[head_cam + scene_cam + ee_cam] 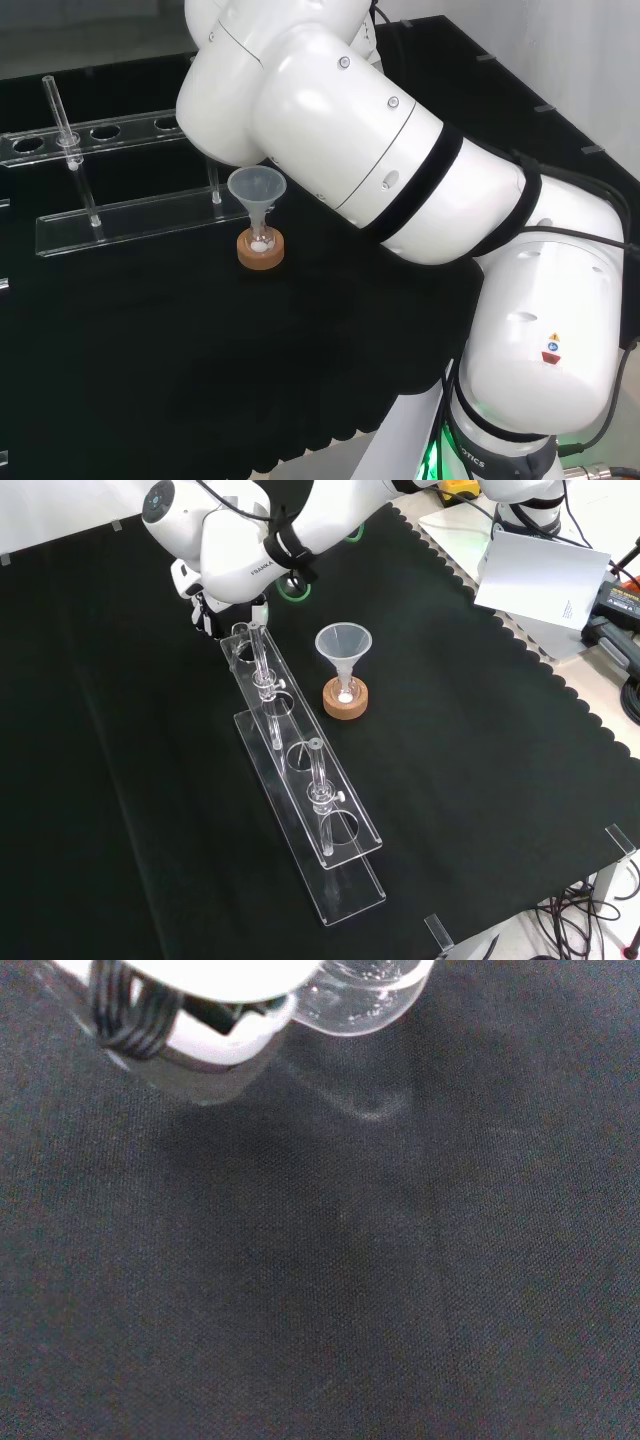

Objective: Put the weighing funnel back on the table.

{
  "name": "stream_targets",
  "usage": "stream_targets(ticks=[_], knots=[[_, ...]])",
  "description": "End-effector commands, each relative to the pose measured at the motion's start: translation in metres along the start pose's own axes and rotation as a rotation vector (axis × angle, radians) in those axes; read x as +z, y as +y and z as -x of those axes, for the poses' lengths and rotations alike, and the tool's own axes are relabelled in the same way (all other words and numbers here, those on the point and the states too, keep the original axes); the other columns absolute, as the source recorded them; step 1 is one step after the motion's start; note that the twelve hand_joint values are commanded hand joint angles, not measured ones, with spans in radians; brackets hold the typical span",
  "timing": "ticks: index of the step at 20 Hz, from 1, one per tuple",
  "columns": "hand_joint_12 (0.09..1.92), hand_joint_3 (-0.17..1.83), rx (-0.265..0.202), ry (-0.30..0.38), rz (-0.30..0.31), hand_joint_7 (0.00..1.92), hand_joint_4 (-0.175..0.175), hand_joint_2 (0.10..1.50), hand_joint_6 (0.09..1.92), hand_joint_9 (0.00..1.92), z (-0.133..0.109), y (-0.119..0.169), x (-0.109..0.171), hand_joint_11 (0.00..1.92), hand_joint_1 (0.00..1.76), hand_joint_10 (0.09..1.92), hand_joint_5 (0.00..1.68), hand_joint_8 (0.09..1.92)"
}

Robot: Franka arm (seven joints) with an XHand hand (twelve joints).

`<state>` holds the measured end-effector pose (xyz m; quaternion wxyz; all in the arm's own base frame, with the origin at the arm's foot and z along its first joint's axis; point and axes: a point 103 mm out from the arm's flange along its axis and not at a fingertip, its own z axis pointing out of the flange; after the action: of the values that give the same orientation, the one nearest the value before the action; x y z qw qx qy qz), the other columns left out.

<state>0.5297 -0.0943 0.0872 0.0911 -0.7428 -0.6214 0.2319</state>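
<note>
Front view: hand (212, 612) at far left of the surface (110, 800), under the arm's white link, just past the far end of the clear rack (350, 885). Low over the black cloth; contact with cloth not discernible.

Wrist view: white part of hand (225, 1032) with black cabling close above the cloth. Weighing funnel (365, 995) seen as a clear rounded piece right against that white part, with a faint pale glint on the cloth just beneath it. Cannot tell whether it rests on the cloth or hangs just off it. How far the hand is open, and whether it has hold of the piece: cannot tell.

Elsewhere, front view: two clear tubes (318, 772) upright in the rack. Right of the rack and apart from it, big funnel (343, 643) mouth up, stem in small flask (346, 688) on cork ring (346, 704), well apart from the hand.
</note>
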Motion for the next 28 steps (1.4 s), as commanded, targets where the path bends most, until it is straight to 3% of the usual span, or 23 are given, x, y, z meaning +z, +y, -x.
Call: stream_targets(ticks=[1, 3, 4, 6, 8, 11, 15, 28], knots=[[1.15, 0.40, -0.007, 0.021, -0.007, 0.47, 0.136, 0.81, 0.81, 0.81, 0.004, 0.000, -0.001, 0.67, 1.06, 0.43, 1.04, 0.71], [1.23, 0.49, -0.014, 0.028, -0.009, 0.34, 0.052, 0.72, 0.80, 0.67, 0.003, -0.002, -0.002, 0.53, 1.01, 0.50, 0.72, 0.72], [1.26, 0.55, -0.018, 0.034, -0.010, 0.30, 0.029, 0.68, 0.78, 0.62, 0.003, -0.003, -0.003, 0.49, 1.00, 0.54, 0.62, 0.72], [1.31, 0.63, -0.030, 0.040, -0.007, 0.14, -0.008, 0.62, 0.55, 0.45, 0.003, -0.005, -0.004, 0.36, 0.96, 0.62, 0.37, 0.71], [1.35, 0.65, -0.031, 0.039, -0.003, 0.04, -0.021, 0.60, 0.30, 0.32, 0.003, -0.007, -0.005, 0.27, 0.93, 0.68, 0.23, 0.65], [1.37, 0.63, -0.031, 0.047, 0.014, 0.00, -0.023, 0.59, 0.10, 0.23, 0.005, -0.013, -0.010, 0.20, 0.88, 0.71, 0.16, 0.51], [1.38, 0.58, -0.028, 0.067, 0.057, 0.00, -0.020, 0.58, 0.09, 0.19, 0.011, -0.029, -0.030, 0.17, 0.82, 0.72, 0.13, 0.43], [1.39, 0.51, -0.043, 0.132, 0.154, 0.03, -0.018, 0.61, 0.09, 0.23, 0.010, -0.125, -0.094, 0.16, 0.77, 0.72, 0.26, 0.59]])
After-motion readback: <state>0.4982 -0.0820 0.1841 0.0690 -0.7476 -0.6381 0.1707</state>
